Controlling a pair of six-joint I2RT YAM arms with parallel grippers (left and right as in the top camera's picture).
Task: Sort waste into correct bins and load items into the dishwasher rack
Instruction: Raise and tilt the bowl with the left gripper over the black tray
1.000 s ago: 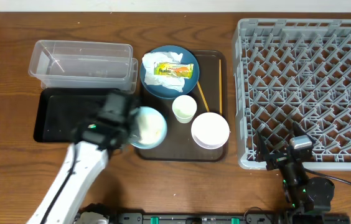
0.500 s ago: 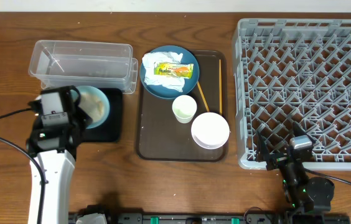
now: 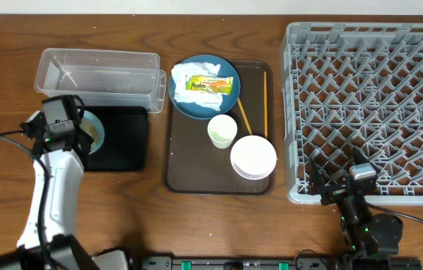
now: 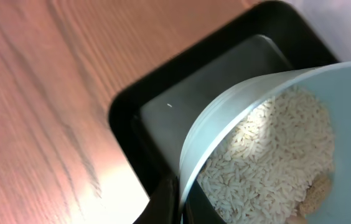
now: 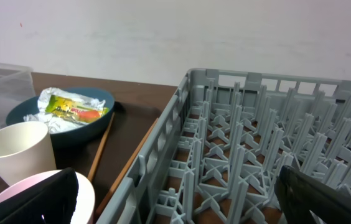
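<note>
Just one cup, one plate.

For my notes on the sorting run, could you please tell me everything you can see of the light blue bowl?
The light blue bowl is round, smooth and plastic-looking, with a thin pale rim. It holds whitish rice and a small brownish scrap. The left claw pinches its rim and holds it over the left end of the black tray. From overhead the arm hides most of the bowl. It does not touch the tray.
</note>
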